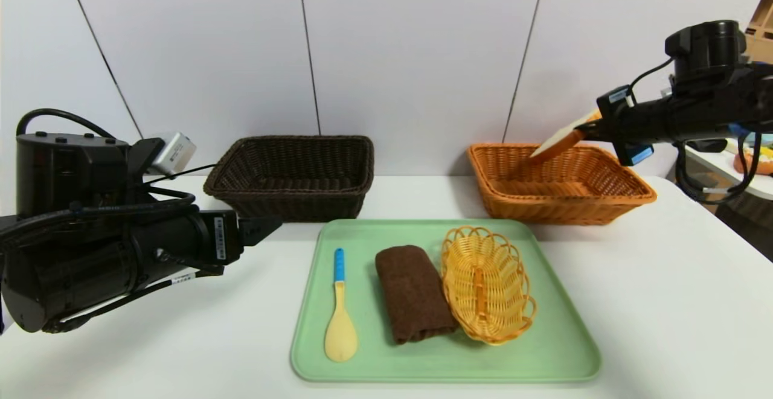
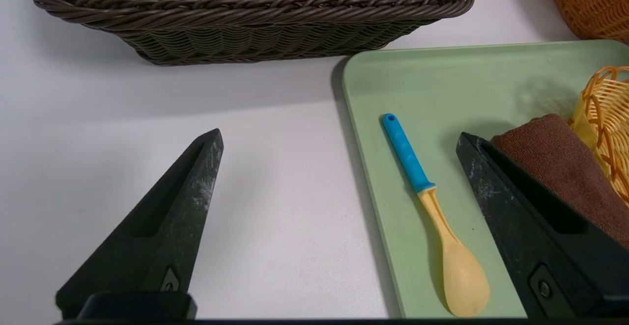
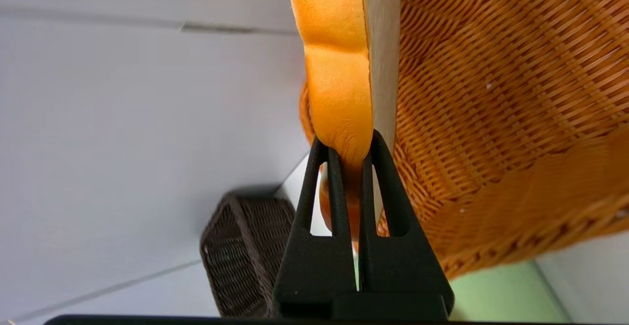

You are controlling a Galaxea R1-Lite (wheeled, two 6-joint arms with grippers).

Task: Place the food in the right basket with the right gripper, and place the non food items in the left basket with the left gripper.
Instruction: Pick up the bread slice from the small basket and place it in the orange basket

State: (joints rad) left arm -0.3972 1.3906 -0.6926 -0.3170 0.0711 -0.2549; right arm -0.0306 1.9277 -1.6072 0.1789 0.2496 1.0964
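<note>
Closest to the camera is the left gripper point(image 1: 266, 228), low on the left over the white table point(image 1: 664, 302), with its jaws wide apart and nothing between them. Just to the right of it sits a green tray point(image 1: 561, 351). On the tray lie a spoon point(image 1: 340, 308) with a blue handle, a rolled brown towel point(image 1: 413, 293) beside it, and a small yellow basket point(image 1: 487, 282) touching the towel. Behind the tray stand two big baskets, well apart. One is the dark left basket point(image 1: 294, 175); the other is the orange right basket point(image 1: 558, 183). High on the right, the right gripper point(image 1: 589, 128) has its jaws clamped on the bread point(image 1: 558, 142). That slice is tilted, its low corner hanging over the inside of the right basket, not touching the bottom.
</note>
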